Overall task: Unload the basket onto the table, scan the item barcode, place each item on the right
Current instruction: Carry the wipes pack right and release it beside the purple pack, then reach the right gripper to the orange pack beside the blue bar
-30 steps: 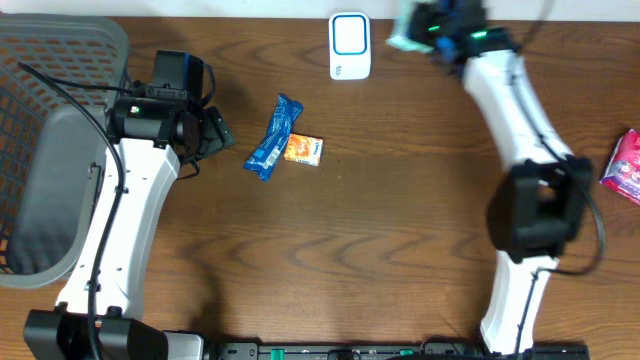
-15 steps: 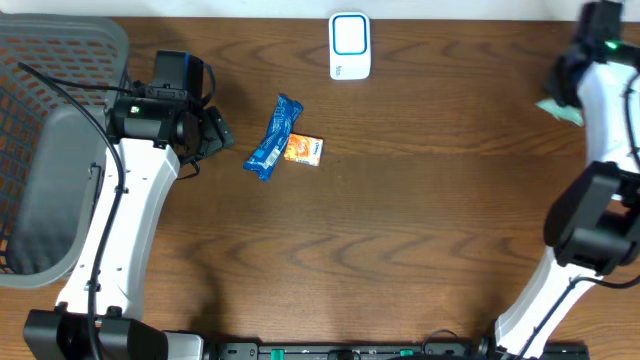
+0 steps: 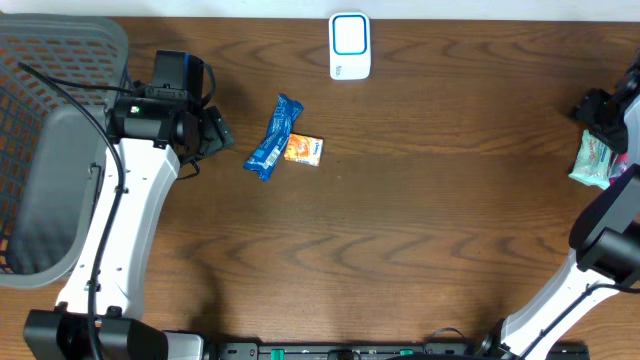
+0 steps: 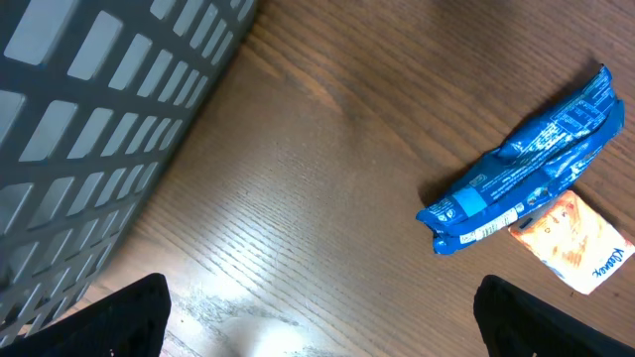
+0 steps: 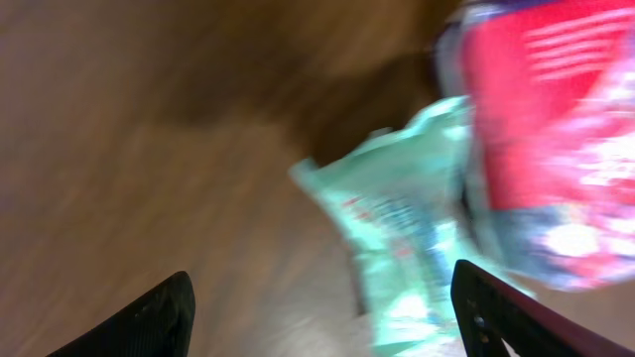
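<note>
**Overhead.** The right arm is stretched out to the far right edge of the tabletop (image 3: 420,220). The right end effector (image 3: 601,108) hangs just beside a mint-green packet (image 3: 592,160) lying there, well apart from the white scanner (image 3: 350,45) at the top centre. The left arm is bent at the elbow. The left end effector (image 3: 214,134) points at a blue packet (image 3: 273,137), which touches an orange packet (image 3: 303,150) at mid-table. A grey basket (image 3: 40,150) stands on the left.

In my judgement the step in hand is setting the mint-green packet aside. To do it well, lift straight up off the packet before swinging away, so that no finger drags it. The blue packet should then be taken apart from the orange one and presented with its printed code facing the scanner.

**Left wrist.** The fingers sit at the lower corners of the view, spread wide with nothing between them, so this end effector is open and empty. The blue packet lies ahead and to the right, partly over the orange one. The basket wall is on the left.

**Right wrist.** This view is blurred. The fingers stand wide apart and appear to clamp nothing. The mint-green packet lies ahead between them, overlapped by a red packet (image 5: 566,129). I cannot say for certain whether a fingertip touches it.
</note>
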